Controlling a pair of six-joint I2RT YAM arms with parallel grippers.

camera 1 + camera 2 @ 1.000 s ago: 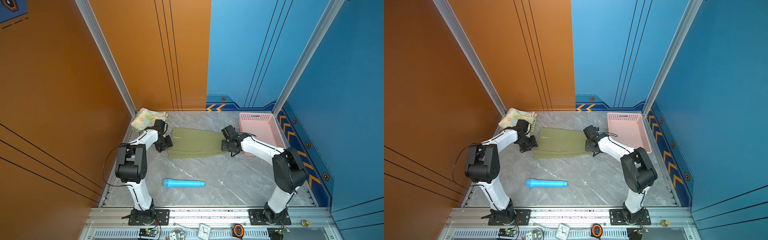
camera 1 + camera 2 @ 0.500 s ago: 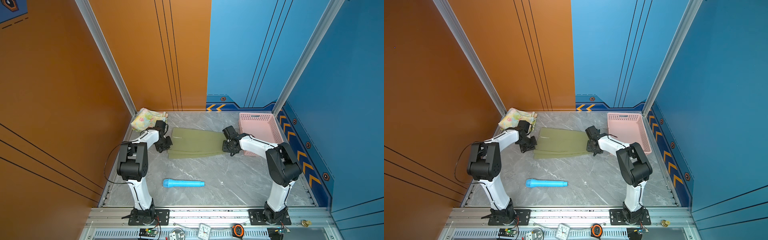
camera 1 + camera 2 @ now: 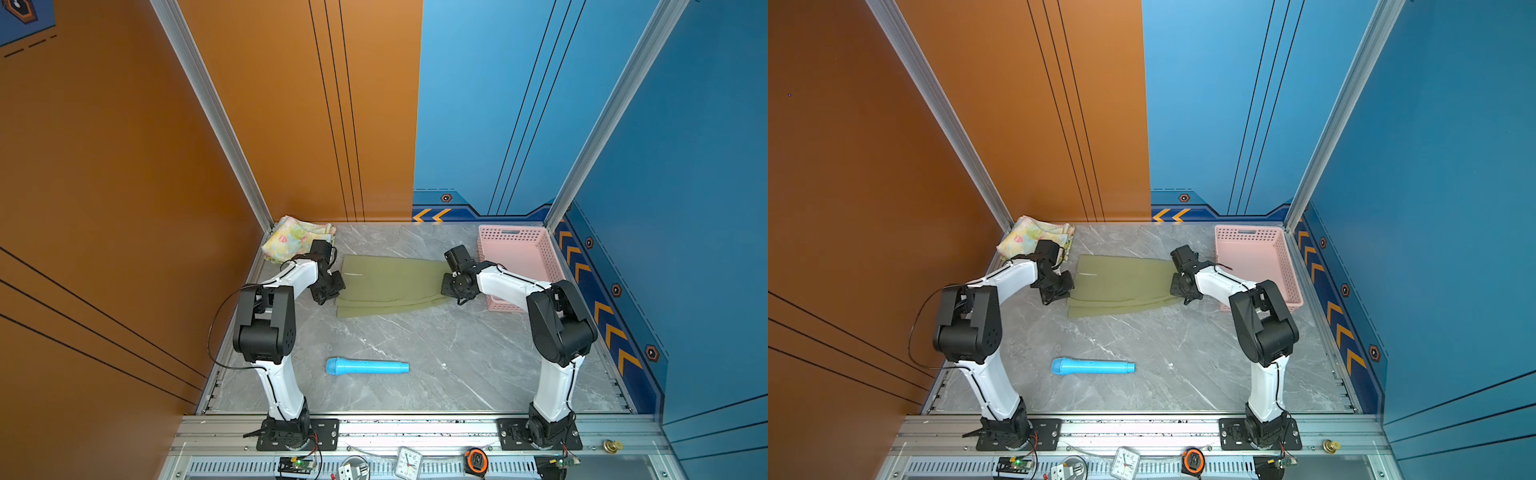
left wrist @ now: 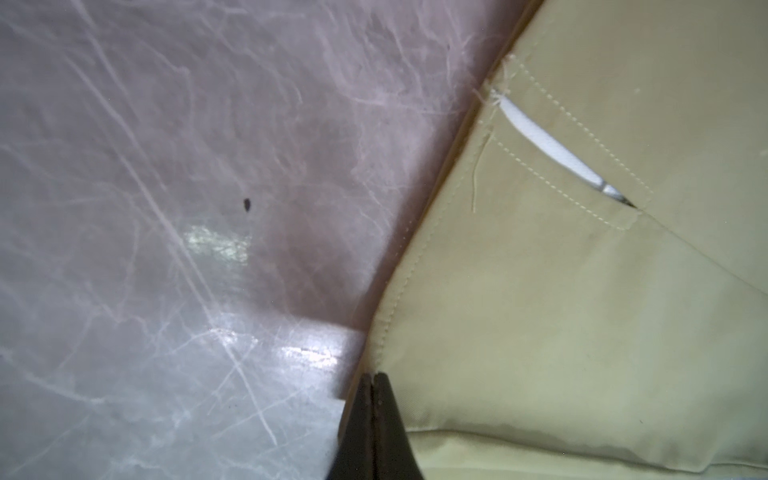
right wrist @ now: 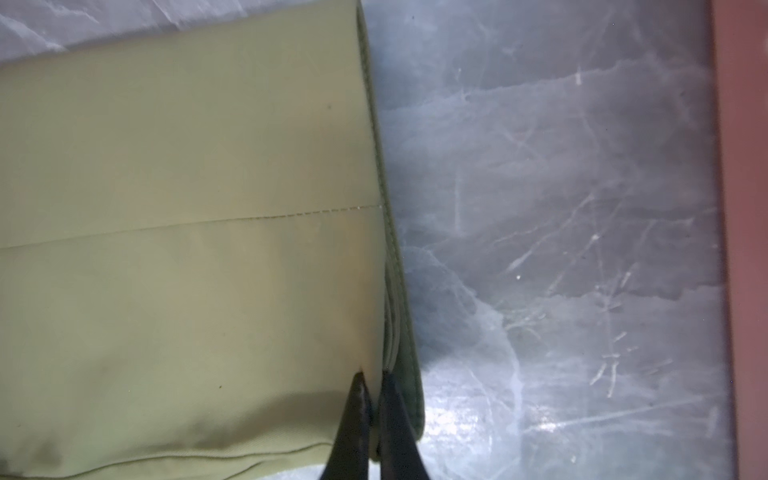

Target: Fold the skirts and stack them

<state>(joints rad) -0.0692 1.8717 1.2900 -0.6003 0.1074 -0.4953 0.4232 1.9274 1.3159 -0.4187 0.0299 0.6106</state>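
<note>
The left gripper [image 4: 374, 382] is clenching the pocket-side edge of the plain olive green cloth skirt [image 3: 390, 282] lying on the grey marble table [image 3: 436, 345]. The right gripper [image 5: 372, 376] is pinching its opposite layered edge, probably for folding it across. The folded pastel floral skirt [image 3: 297, 241] is waiting in the back corner, and the pink plastic lattice basket [image 3: 519, 230] is crowding the right arm.

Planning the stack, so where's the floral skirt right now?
In both top views the floral skirt lies in the far left corner by the orange wall, behind the left arm, left of the olive skirt.
</note>
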